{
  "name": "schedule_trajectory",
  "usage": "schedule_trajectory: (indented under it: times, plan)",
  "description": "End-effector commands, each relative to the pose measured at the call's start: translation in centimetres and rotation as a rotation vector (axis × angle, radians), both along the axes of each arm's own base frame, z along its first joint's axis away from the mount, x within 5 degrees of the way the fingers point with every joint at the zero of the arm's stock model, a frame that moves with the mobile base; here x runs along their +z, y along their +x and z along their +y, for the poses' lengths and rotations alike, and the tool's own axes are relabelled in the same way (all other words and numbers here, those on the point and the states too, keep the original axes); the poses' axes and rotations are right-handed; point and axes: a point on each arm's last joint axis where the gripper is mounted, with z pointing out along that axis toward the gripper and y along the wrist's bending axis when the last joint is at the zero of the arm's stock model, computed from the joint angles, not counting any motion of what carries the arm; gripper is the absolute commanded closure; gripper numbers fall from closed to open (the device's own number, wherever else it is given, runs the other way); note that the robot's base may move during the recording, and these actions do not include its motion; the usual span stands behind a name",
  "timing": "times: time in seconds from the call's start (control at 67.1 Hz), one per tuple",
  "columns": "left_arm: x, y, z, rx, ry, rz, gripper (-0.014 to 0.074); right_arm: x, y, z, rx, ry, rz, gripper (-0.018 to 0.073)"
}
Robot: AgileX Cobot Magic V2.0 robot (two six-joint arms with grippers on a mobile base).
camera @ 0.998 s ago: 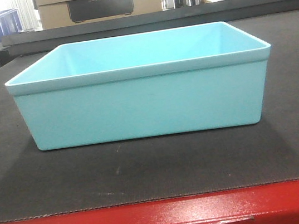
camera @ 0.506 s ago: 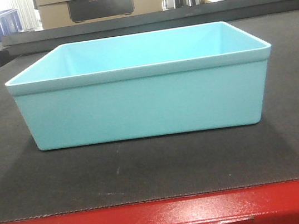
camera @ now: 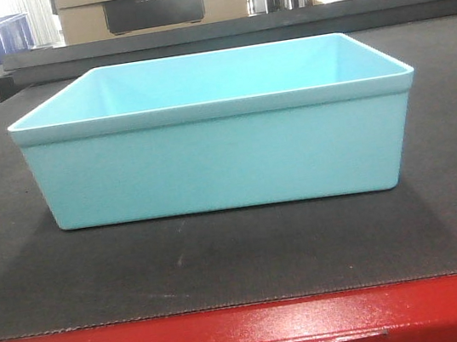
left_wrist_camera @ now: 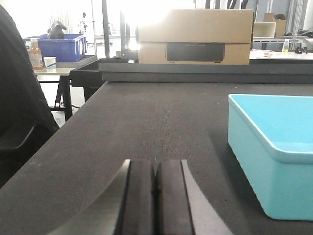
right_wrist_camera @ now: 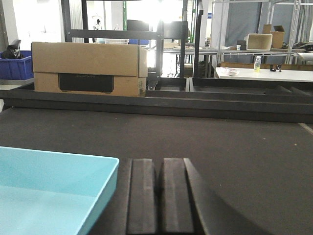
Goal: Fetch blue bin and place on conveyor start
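Front-facing view is showing, nearest, the glossy red frame [camera: 252,331], then the dark woven conveyor start [camera: 242,259] with the blue bin [camera: 220,159] sitting upright on it, empty. Beyond, a cardboard box [camera: 152,2] is standing past the belt's far edge.

Left wrist view is showing the left gripper [left_wrist_camera: 155,196] with its pads pressed together, gripping nothing, the bin just to its right.

Right wrist view is showing the right gripper [right_wrist_camera: 160,196] likewise closed and empty, the bin's corner beside it on the left.
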Motion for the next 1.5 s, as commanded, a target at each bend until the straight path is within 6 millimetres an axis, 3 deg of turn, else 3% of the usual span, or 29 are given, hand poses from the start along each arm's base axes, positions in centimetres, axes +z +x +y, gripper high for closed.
schedule_trajectory:
  times: [0.0,0.149,0.343,0.521,1.489]
  plan:
    - [0.2,-0.1,0.0,0.005,-0.006,-0.026,0.0707,-0.3,-0.2,-0.2,-0.026,-0.031,-0.017,0.072]
    - [0.2,-0.1,0.0,0.005,-0.006,-0.026,0.0707,-3.4,-0.5,-0.3,-0.081,-0.001,-0.01,0.0721]
    - [0.2,-0.1,0.0,0.005,-0.006,-0.026,0.0707,-9.4,-0.8,-0.4,-0.103,0.014,-0.008,0.0721]
    - [0.2,-0.1,0.0,0.005,-0.006,-0.026,0.0707,-12.5,-0.3,-0.5,-0.109,0.016,0.003,0.0721]
    - [0.2,-0.1,0.0,0.005,-0.006,-0.026,0.0707,-12.4,-0.3,-0.5,-0.11,0.015,-0.011,0.0721]
